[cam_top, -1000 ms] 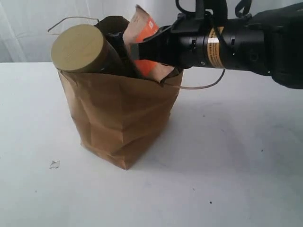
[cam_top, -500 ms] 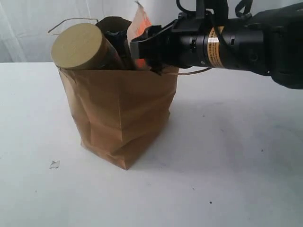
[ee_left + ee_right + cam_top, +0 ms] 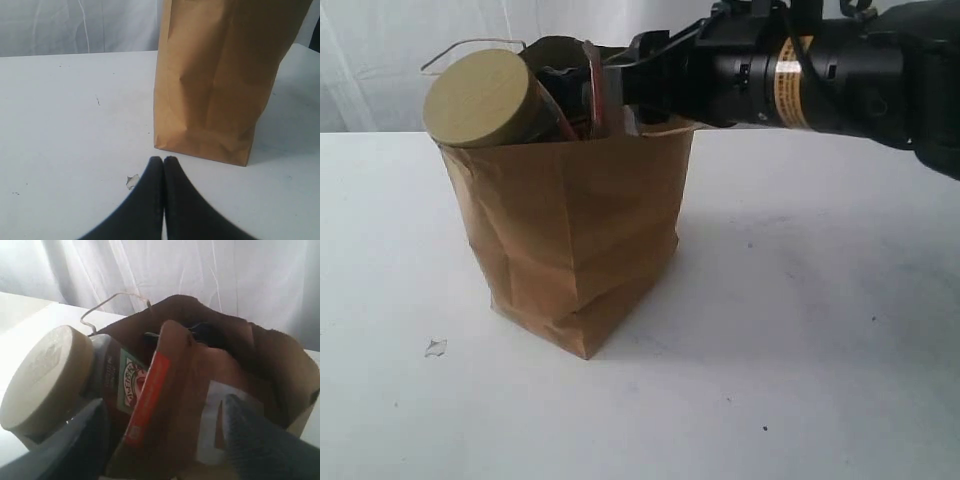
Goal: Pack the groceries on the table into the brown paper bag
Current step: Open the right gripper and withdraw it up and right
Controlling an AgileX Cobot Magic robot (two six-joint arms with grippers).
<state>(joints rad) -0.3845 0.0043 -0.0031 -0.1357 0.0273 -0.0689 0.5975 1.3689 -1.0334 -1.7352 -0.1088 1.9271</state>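
**leaning jar, tall pouch: the way out is the risk**

the tall creased brown kraft paper bag (image 3: 570,240) stands upright on the white counter (image 3: 800,350), already crowded. the clear jar with the round tan lid (image 3: 480,98) leans inside it, with its lid out past the rim. the flat brown pouch with the orange-red label (image 3: 150,395) stands on edge just beside the jar, its top above the rim. the right jaws are spread wide on either side of that pouch and grip nothing. if the black right arm (image 3: 800,75) draws away skewed, one side of the jaws could catch the pouch or the bag's edge. that could drag the light bag over or knock the jar out. the left jaws are pressed together and empty, low over the counter near the bag's foot, likely too low to steady anything.
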